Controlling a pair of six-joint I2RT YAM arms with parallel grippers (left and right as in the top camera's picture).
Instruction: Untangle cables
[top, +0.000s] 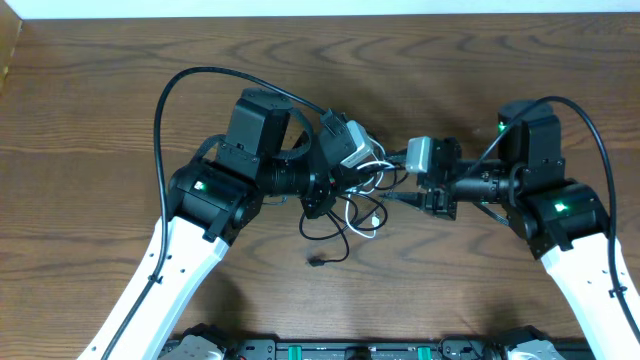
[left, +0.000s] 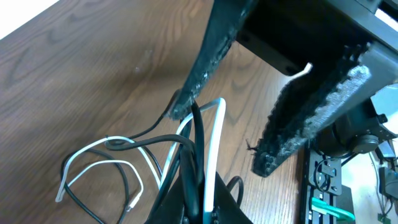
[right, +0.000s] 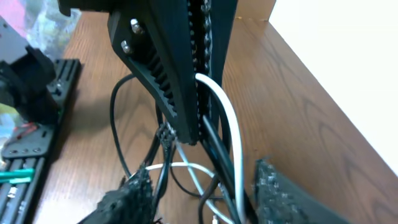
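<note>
One left pincer (right: 189, 137), clamped on a thin white cord (right: 228, 115) and thin black cords (left: 198, 149). One right pincer (right: 205, 190), jaws apart, straddling those cords beside the left pincer's tip.

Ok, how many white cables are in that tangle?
1. The white cable runs up into the shut left gripper, its loops hanging above the table. The black cables might hide another.
</note>
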